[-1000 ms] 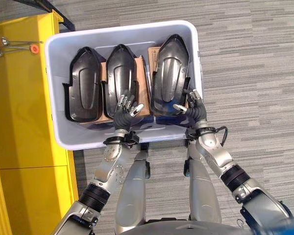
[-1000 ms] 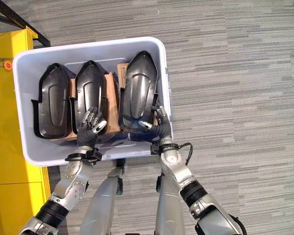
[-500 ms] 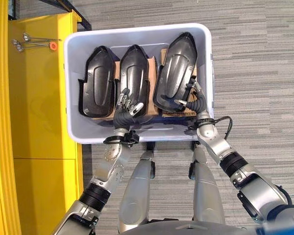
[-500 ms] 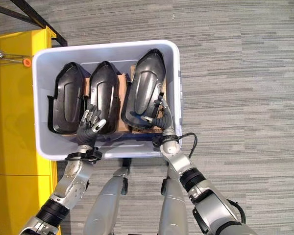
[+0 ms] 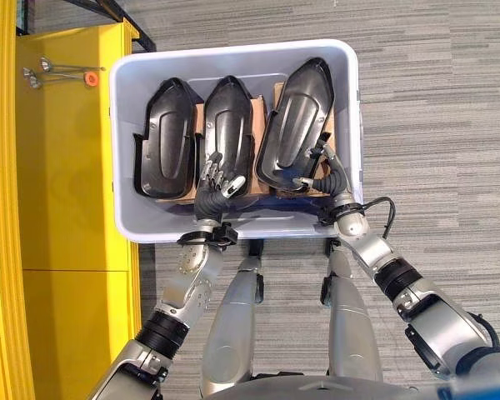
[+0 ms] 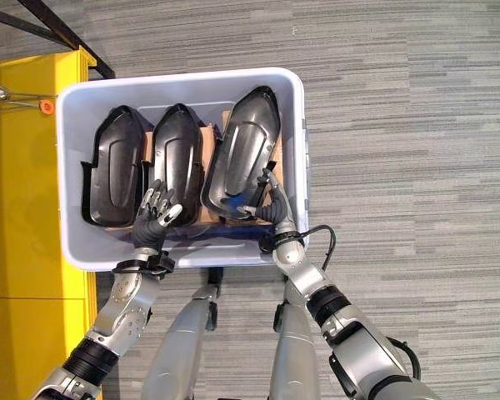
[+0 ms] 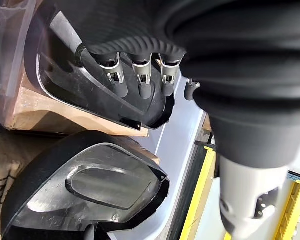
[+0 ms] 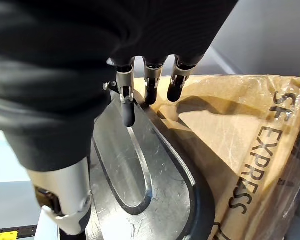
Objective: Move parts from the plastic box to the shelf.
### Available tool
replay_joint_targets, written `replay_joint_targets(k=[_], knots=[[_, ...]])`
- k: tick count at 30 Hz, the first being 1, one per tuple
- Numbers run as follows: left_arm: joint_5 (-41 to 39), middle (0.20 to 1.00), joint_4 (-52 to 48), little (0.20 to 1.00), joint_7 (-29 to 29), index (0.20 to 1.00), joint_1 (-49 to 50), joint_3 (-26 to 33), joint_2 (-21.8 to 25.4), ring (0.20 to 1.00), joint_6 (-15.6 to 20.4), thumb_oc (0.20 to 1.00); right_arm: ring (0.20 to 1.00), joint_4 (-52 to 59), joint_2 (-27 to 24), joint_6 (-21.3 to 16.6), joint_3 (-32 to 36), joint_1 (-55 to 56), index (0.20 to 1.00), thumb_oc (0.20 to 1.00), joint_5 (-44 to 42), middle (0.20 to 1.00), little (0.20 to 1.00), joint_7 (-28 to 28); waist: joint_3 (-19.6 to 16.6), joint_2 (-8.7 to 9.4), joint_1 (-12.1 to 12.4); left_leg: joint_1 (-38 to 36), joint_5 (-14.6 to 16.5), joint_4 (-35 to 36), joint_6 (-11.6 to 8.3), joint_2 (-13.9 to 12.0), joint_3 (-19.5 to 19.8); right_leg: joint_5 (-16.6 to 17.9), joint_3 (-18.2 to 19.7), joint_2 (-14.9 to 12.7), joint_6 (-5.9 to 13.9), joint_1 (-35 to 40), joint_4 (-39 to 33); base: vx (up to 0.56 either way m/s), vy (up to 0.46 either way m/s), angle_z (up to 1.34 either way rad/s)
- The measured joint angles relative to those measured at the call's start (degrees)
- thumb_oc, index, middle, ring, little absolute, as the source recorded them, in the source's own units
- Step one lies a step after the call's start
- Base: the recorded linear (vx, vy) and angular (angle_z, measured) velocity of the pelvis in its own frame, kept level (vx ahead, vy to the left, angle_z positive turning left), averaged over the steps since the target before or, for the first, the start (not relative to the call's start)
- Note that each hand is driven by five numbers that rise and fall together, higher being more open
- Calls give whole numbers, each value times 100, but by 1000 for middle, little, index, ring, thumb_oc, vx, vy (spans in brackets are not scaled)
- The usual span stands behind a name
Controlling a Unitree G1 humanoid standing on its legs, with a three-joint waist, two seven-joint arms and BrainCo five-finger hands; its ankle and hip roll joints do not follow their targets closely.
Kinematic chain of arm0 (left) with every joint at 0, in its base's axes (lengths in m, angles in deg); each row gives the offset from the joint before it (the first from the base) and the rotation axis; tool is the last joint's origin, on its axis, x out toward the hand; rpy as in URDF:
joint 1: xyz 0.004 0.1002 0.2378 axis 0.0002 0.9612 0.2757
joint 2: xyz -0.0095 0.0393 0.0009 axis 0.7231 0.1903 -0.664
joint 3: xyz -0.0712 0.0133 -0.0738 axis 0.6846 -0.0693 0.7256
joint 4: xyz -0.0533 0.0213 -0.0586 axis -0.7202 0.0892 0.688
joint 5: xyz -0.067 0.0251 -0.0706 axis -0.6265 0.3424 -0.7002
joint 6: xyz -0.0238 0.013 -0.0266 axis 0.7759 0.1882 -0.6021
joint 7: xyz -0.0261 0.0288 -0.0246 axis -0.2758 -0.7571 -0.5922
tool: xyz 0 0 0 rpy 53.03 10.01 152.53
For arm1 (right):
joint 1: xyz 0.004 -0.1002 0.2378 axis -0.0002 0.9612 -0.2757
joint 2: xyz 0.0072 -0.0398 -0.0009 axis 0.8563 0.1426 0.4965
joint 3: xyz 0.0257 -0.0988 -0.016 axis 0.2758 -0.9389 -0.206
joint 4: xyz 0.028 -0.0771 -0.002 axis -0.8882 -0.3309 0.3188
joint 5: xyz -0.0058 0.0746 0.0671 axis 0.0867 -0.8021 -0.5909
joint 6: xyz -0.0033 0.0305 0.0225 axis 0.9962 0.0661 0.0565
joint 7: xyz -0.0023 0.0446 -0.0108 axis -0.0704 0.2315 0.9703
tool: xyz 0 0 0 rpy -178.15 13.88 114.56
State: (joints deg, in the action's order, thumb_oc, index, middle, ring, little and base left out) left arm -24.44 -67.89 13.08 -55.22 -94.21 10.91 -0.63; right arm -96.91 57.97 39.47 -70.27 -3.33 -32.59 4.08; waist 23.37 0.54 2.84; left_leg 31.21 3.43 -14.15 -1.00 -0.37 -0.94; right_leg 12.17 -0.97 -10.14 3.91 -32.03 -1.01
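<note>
Plastic box (image 5: 233, 229) is sitting in the upper centre of the left eye view on grey carpet floor (image 5: 442, 125), with three black parts lying side by side inside it on brown cardboard (image 5: 261, 108). Left part (image 5: 161, 137) is lying toward the upper left of the box, middle part (image 5: 229, 125) beside it, right part (image 5: 293, 125) — the largest — tilting along the box's right wall.

Left robot hand (image 5: 210, 185) is reaching into the box at lower centre, fingers relaxed and spread, dark tips resting on the near end of the middle part; the left wrist view is showing straight fingers (image 7: 141, 80) lying over the part's edge, not curling round it.

Right robot hand (image 5: 321, 171) is sitting at the right part's near right edge — fingers on the far side of the rim, thumb on the near side, open, not pinching the part. In the right wrist view its fingers (image 8: 127, 107) are pointing along the part's rim next to the cardboard.

Yellow shelf (image 5: 58, 167) is filling the left side of the frame, touching the box.
</note>
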Motion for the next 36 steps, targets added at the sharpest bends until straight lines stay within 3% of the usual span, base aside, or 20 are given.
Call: replay_joint_targets(k=[13,19,26,33,36], knots=[[7,1000,-1,1000,225,1000,-112,131,1,1000,53,1000,1000,603,-1025,135,242,-8,1000,1000,1465,1000,1000,-110,10,19,-46,-1,7,0,11,2,10,25,-2,3,27,6,0,0,0,0],[-2,1000,-1,1000,477,1000,-76,190,54,1000,84,1000,1000,87,-1512,230,-26,-900,1000,1000,2237,1000,1000,-242,10,19,-3,-17,6,-22,9,4,12,46,-7,3,36,36,0,-12,-1,0],[-6,1000,-1,1000,499,1000,-41,212,114,1000,82,1000,1000,1002,-1289,211,296,-333,1000,1000,1950,1000,1000,-425,6,27,-49,-13,9,-32,11,16,4,46,-2,-1,36,34,1,0,0,0],[-6,1000,-3,1000,483,1000,-8,239,114,1000,80,1000,1000,1244,-858,88,487,146,1000,1000,949,1000,1000,-467,0,38,-178,21,30,-108,19,20,-1,46,5,-5,34,35,12,0,0,0],[-6,1000,-8,1000,456,1000,59,249,113,1000,71,1000,1000,1893,-671,-70,668,507,1000,1000,289,1000,1000,-566,-3,47,-225,29,36,-112,23,20,-7,45,6,-3,36,25,9,0,0,0]])
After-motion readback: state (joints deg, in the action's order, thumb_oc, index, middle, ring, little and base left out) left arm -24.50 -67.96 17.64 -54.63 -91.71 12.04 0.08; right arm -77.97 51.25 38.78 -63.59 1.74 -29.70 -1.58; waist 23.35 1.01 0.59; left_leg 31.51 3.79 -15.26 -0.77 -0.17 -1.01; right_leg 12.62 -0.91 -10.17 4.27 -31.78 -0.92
